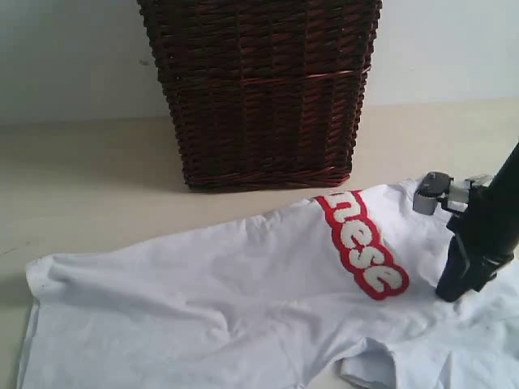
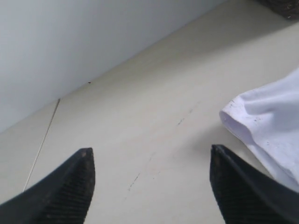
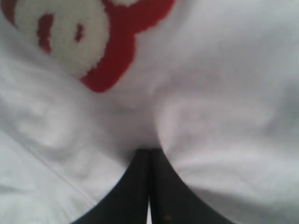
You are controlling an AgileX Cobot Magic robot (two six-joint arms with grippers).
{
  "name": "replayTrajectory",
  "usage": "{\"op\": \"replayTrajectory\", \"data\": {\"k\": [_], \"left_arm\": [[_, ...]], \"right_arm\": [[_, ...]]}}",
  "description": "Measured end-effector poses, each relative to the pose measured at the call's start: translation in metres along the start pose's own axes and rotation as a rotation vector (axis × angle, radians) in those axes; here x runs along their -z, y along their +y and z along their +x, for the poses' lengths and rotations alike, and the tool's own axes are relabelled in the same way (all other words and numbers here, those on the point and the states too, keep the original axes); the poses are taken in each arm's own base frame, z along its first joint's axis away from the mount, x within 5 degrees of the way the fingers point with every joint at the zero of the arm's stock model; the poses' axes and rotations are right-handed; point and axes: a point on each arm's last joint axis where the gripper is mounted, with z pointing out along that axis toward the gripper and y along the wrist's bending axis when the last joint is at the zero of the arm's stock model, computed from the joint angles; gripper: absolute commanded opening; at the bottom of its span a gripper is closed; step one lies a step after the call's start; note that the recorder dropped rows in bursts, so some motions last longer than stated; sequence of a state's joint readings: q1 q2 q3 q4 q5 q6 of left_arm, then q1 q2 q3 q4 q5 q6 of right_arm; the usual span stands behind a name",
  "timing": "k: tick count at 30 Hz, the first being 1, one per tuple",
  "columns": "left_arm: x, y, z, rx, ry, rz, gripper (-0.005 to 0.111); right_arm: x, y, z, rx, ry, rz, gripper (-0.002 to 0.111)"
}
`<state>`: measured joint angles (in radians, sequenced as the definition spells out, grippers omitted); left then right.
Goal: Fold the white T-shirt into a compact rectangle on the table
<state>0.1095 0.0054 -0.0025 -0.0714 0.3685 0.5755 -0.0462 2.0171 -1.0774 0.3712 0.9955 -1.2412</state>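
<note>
The white cotton T-shirt (image 1: 203, 300) lies spread and wrinkled on the pale beige bench (image 1: 89, 178), in the near part of the exterior view, reaching from the left side to the right edge. Its fuzzy white lettering with red outline (image 1: 361, 243) runs slantwise on the right part of the cloth; only the letters "nese" can be read. Behind the shirt, the dark brown wicker basket (image 1: 263, 89) stands upright on the bench, in front of the pale grey-white wall (image 1: 65, 49).

The right end effector (image 1: 448, 296) comes down onto the shirt just beside the end of the lettering. Its two black fingers are pressed fully together, and the cloth gathers in a small pucker at their tips, so it seems to pinch the fabric there.

The left end effector (image 2: 150, 150) does not appear in the exterior view. Its own camera shows the fingers standing wide apart over bare bench, holding nothing. A rounded edge of the shirt lies near one finger.
</note>
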Motion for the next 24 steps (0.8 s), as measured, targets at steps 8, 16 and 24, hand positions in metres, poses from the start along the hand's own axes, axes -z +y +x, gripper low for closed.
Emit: {"op": "replayTrajectory", "data": {"k": [8,16,24], "left_arm": [[0.000,0.000,0.000,0.000,0.000,0.000,0.067],[0.000,0.000,0.000,0.000,0.000,0.000,0.067],[0.000,0.000,0.000,0.000,0.000,0.000,0.067]], "right_arm": [[-0.014,0.023,0.017,0.058,0.080,-0.206,0.000],[0.009,0.027,0.011,0.097,0.023,-0.070,0.010],[0.072,0.072,-0.003,0.329,-0.202,0.005,0.049]]}}
